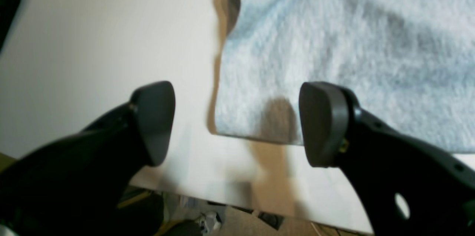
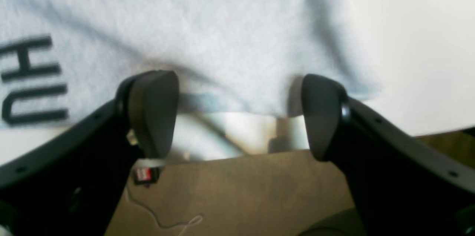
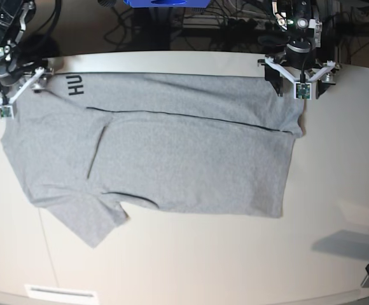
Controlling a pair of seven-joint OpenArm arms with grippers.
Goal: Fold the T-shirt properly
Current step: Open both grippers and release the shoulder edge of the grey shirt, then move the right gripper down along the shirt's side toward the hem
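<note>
Matt heathered cotton T-shirt [image 3: 172, 159]

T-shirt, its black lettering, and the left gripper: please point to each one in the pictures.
T-shirt [image 3: 184, 165], base view, middle of the grey body.
black lettering [image 2: 31, 80], right wrist view, on the letter strokes.
left gripper [image 1: 237, 124], left wrist view, midway between its open fingertips.

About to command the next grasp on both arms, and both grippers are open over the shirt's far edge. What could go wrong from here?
1. The left gripper straddles the T-shirt corner; closing might catch only one layer of the fold.
2. The right gripper sits at the table edge, so a low approach could hit it.
3. The loose sleeve may drag crooked.
</note>
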